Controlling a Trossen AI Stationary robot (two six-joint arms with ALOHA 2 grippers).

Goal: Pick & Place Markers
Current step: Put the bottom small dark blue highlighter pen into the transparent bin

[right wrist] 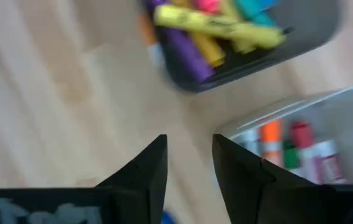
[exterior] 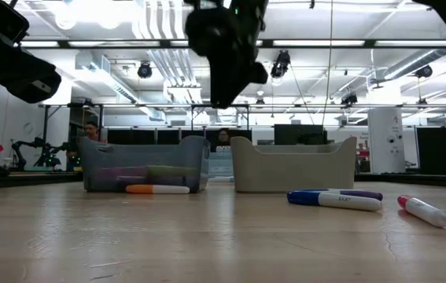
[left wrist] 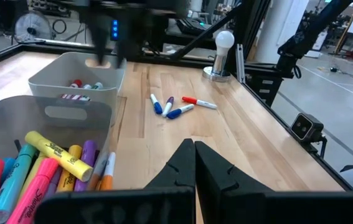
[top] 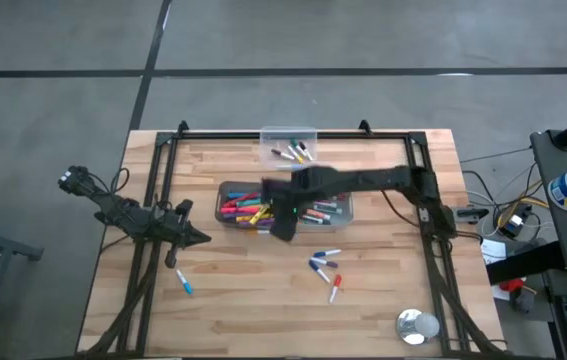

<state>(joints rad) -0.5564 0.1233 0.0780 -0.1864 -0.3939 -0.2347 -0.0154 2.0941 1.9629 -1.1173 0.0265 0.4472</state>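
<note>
While the left gripper [top: 201, 238] rests together at nine o'clock, the right gripper [right wrist: 188, 163] hangs apart, empty, above the markers [top: 244, 211].

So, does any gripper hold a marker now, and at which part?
No. The right gripper is open and empty; the left gripper is shut on nothing.

"sharpie" on the yellow highlighter [left wrist: 59, 154], on the blue highlighter [left wrist: 15, 180]

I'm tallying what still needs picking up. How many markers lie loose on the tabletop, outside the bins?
4. One blue-capped marker lies near the left gripper. A blue marker, a purple-capped marker and a red marker cluster at front centre. The right arm may hide others.
</note>
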